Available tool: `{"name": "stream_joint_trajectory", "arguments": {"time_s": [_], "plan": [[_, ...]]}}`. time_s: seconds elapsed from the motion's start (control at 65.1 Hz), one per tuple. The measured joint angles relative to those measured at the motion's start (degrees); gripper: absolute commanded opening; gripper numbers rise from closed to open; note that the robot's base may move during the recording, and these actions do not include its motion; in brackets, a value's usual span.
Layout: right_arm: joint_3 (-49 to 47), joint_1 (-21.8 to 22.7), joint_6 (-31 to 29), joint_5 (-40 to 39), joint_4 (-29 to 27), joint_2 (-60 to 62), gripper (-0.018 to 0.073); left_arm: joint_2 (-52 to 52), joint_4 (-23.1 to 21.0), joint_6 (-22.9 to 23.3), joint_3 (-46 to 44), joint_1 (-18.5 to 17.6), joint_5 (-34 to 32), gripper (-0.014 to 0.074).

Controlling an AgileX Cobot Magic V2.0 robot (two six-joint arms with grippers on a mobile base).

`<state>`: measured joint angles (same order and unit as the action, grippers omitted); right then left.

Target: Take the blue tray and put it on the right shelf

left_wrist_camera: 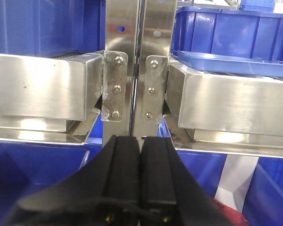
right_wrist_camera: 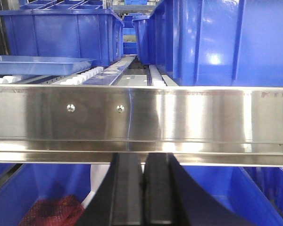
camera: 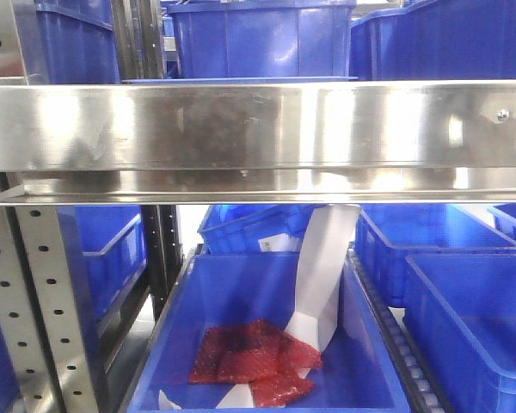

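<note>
Your blue tray lay flat on the right shelf, on its white rollers behind the steel front beam, beside deep blue bins. Both arms hung below the beam with nothing held: the left fingers were pressed together, and the right fingers were likewise closed.

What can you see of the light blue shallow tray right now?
The light blue shallow plastic tray shows only in part: a glossy, periwinkle rectangle with a flared rim and a rounded corner. It lies flat and upright on the white rollers of the shiny stainless-steel shelf level, behind the front beam, in front of a deeper dark blue plastic bin. The left wrist view shows its rim too. Neither claw touches it; its inside is hidden.
</note>
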<state>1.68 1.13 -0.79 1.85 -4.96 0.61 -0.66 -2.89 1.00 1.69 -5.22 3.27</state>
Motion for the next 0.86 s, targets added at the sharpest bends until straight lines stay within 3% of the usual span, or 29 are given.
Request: {"name": "stream_joint_trajectory", "arguments": {"time_s": [0.861], "plan": [[0.00,0.00,0.00,0.00,0.00,0.00,0.0051,0.00,0.13,0.09,0.00,0.00,0.00,-0.0048]]}}
